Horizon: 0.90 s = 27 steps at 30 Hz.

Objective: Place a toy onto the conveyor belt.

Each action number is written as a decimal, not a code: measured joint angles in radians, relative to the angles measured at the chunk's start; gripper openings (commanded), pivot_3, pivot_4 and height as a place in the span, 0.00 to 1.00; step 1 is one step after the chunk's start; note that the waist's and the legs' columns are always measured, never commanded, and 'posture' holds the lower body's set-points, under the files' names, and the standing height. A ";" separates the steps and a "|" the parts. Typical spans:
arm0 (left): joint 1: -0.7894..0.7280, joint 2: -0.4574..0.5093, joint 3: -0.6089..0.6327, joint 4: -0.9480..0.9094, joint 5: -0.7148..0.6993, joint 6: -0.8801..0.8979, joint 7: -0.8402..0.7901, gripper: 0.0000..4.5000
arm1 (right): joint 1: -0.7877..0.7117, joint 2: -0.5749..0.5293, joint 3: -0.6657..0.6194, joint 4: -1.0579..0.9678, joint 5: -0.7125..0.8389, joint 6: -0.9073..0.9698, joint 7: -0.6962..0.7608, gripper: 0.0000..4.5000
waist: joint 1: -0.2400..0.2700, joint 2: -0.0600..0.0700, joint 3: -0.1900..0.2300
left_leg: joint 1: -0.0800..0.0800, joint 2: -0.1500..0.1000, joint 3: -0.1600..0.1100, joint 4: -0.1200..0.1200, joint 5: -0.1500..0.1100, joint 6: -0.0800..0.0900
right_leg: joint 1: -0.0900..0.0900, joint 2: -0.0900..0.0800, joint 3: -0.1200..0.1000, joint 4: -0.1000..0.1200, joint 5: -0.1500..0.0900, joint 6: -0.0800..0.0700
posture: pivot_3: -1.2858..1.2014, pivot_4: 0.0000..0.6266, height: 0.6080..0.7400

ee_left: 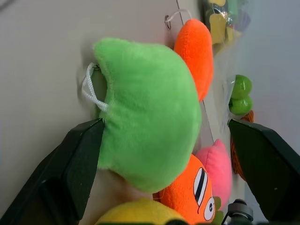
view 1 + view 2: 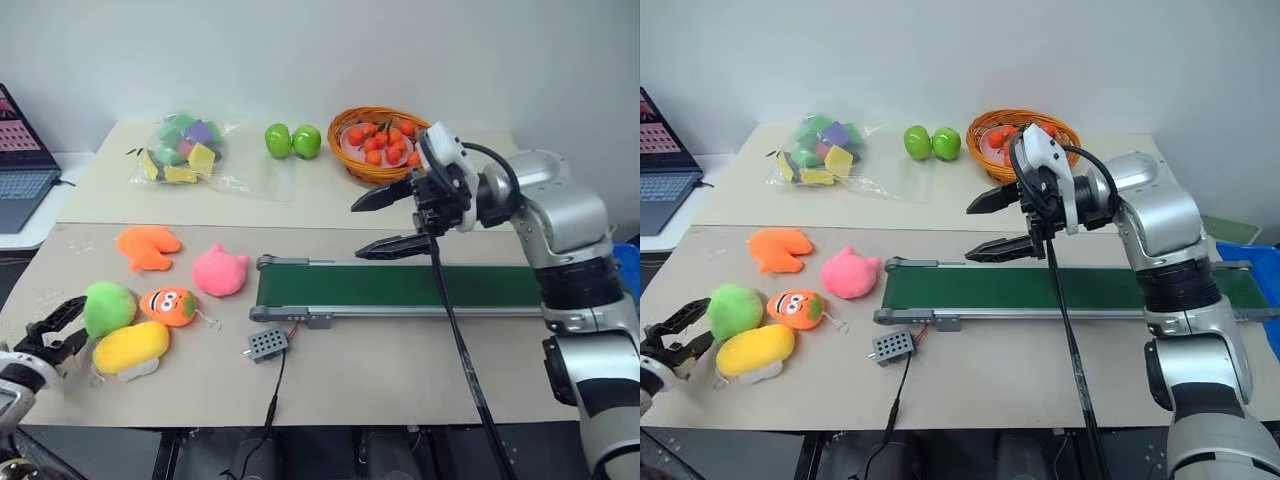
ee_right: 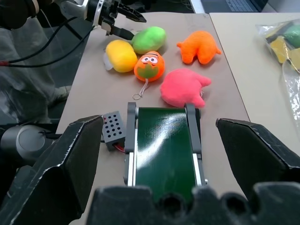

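Observation:
The toy (image 2: pixel 108 307) is a rounded light-green plush with a white string loop, lying at the near left of the table among other plush toys. My left gripper (image 2: pixel 65 330) stands open just left of it, low over the table. In the left wrist view the toy (image 1: pixel 145 112) lies between and just ahead of the two black fingers (image 1: pixel 61 178); I cannot tell if they touch it. The conveyor belt (image 2: pixel 400 285) runs dark green across the middle of the table. My right gripper (image 2: pixel 375 222) hangs open above the belt's left part, holding nothing.
Beside the toy lie a yellow plush (image 2: pixel 130 347) and an orange plush with a face (image 2: pixel 168 305); a pink plush (image 2: pixel 220 270) and an orange plush (image 2: pixel 148 247) lie farther back. A grey box (image 2: pixel 267 343) with cable, two green apples (image 2: pixel 292 140), a fruit basket (image 2: pixel 375 140) and a bag of blocks (image 2: pixel 185 150) are also on the table; a laptop is on a separate table at the left.

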 measured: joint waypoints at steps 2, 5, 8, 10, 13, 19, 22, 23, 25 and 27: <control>-0.018 0.004 -0.014 0.036 0.001 -0.023 0.003 1.00 | 0.001 -0.007 -0.006 -0.012 0.000 0.010 -0.005 1.00 | -0.001 0.000 0.000 | 0.000 0.000 0.000 0.000 0.000 0.000 | 0.000 0.000 0.000 0.000 0.000 0.000 | 0.52 0.24 0.99; -0.043 0.015 -0.035 0.091 0.001 -0.055 0.002 1.00 | 0.005 -0.019 -0.017 -0.033 0.006 0.025 -0.014 1.00 | 0.000 0.000 0.000 | 0.000 0.000 0.000 0.000 -0.001 0.001 | 0.000 0.000 0.000 0.000 0.000 0.000 | 0.52 0.24 0.99; -0.063 0.023 -0.045 0.134 -0.001 -0.084 0.000 0.88 | 0.007 -0.027 -0.017 -0.048 0.008 0.030 -0.026 1.00 | 0.001 0.000 0.000 | 0.000 0.000 0.000 0.000 -0.001 0.001 | 0.000 0.000 0.000 0.001 0.000 0.000 | 0.52 0.24 0.99; -0.063 0.023 -0.057 0.150 -0.001 -0.099 0.000 0.77 | 0.009 -0.032 -0.017 -0.054 0.008 0.035 -0.033 1.00 | 0.001 0.000 0.000 | 0.000 0.000 0.000 0.000 -0.001 0.001 | 0.000 0.000 0.000 0.001 0.000 0.000 | 0.52 0.24 0.99; -0.063 0.020 -0.068 0.158 -0.003 -0.105 0.000 0.51 | 0.010 -0.036 -0.018 -0.060 0.008 0.035 -0.044 1.00 | 0.001 0.000 0.000 | 0.000 0.000 0.000 0.000 -0.001 0.001 | 0.000 0.000 0.000 0.000 0.000 0.000 | 0.52 0.24 0.99; -0.065 0.021 -0.067 0.159 -0.029 -0.157 -0.001 0.31 | 0.010 -0.038 -0.018 -0.061 0.007 0.035 -0.056 1.00 | 0.001 0.000 0.000 | 0.000 0.000 0.000 0.000 -0.001 0.002 | 0.000 0.000 0.000 0.001 0.000 0.000 | 0.52 0.24 0.99; -0.085 0.029 -0.049 0.150 -0.043 -0.213 0.004 0.31 | 0.011 -0.038 -0.018 -0.061 0.007 0.034 -0.065 1.00 | 0.002 0.000 0.000 | 0.000 0.000 0.000 0.000 -0.001 0.001 | 0.000 0.000 0.000 0.000 0.000 0.000 | 0.52 0.24 0.99; -0.092 0.037 -0.044 0.142 -0.046 -0.228 0.005 0.31 | 0.012 -0.038 -0.018 -0.061 0.007 0.034 -0.065 1.00 | 0.002 -0.001 0.000 | 0.000 0.000 0.000 0.000 -0.001 0.001 | 0.000 0.000 0.000 0.000 0.000 0.000 | 0.52 0.24 0.99; -0.112 0.060 -0.041 0.111 -0.059 -0.265 0.008 0.31 | 0.017 -0.039 -0.021 -0.061 0.007 0.034 -0.069 1.00 | 0.003 -0.001 0.000 | -0.001 0.000 0.000 0.000 -0.001 0.001 | 0.000 0.000 0.000 0.000 0.000 0.000 | 0.52 0.24 0.99; -0.158 0.085 -0.054 0.040 -0.062 -0.314 0.007 0.31 | 0.028 -0.044 -0.021 -0.062 0.007 0.034 -0.073 1.00 | 0.007 -0.003 -0.001 | -0.001 0.000 -0.001 0.000 -0.001 0.001 | 0.000 0.000 -0.001 -0.001 0.000 0.000 | 0.52 0.24 0.99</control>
